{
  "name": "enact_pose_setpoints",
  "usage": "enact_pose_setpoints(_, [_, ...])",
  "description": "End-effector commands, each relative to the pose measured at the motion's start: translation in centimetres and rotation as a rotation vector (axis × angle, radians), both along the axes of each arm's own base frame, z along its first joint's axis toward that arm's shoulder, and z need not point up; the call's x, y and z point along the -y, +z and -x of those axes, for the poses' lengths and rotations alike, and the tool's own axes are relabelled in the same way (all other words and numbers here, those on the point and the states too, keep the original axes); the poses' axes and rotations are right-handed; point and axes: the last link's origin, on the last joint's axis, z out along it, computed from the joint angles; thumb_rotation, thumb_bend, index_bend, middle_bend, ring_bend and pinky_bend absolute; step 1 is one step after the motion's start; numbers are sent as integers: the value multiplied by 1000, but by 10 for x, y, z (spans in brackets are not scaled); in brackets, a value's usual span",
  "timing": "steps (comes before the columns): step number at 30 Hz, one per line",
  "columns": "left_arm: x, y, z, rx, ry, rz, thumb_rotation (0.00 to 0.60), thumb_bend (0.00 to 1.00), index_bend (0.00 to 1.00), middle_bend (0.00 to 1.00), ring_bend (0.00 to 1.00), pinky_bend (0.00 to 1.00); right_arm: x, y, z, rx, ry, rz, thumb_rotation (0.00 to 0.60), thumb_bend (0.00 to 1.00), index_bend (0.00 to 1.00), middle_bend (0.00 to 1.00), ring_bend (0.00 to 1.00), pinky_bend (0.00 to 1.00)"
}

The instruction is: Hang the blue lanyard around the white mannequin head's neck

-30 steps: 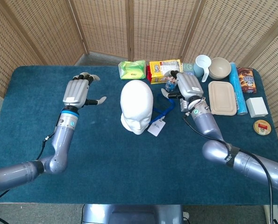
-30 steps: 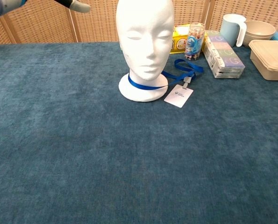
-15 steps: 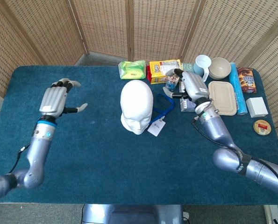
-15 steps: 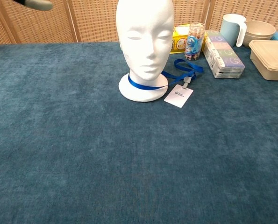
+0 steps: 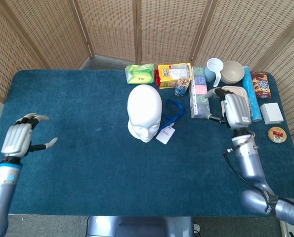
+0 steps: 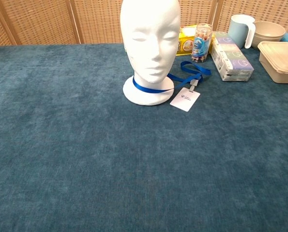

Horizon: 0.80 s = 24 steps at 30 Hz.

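While the blue lanyard (image 6: 156, 88) circles the white mannequin head (image 6: 149, 43)'s neck, both empty hands hover well apart from it, left hand (image 5: 19, 139) and right hand (image 5: 234, 109) spread.

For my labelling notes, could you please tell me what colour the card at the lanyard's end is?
The card is white with a small dark mark, clearest in the chest view.

Matt, smooth white mannequin head (image 6: 150, 46) – foam-like; flat blue woven-cloth lanyard (image 6: 192, 70) with a white paper-like card (image 6: 185, 99). Fuzzy teal cloth over the desk (image 6: 134, 169). Woven rattan screen (image 5: 137, 29) far behind. Far right – smooth beige plastic box (image 6: 279, 55).
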Motion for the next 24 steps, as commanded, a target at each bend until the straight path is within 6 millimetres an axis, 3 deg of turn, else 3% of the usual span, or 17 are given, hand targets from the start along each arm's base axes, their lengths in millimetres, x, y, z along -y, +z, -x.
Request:
enact_pose_setpoints(1, [22, 6, 17, -14, 15, -14, 401, 195, 295, 296, 173, 204, -18, -1, 13, -37, -10, 2, 349, 444, 427, 423, 408, 405])
enact_pose_setpoints(11, [78, 14, 54, -29, 58, -61, 402, 196, 339, 305, 196, 204, -75, -7, 65, -205, -100, 38, 349, 445, 458, 452, 426, 416])
enact_pose_setpoints(24, [132, 1, 66, -78, 112, -70, 402, 194, 385, 345, 240, 204, -146, -5, 107, -394, -248, 69, 351, 447, 487, 523, 502, 475])
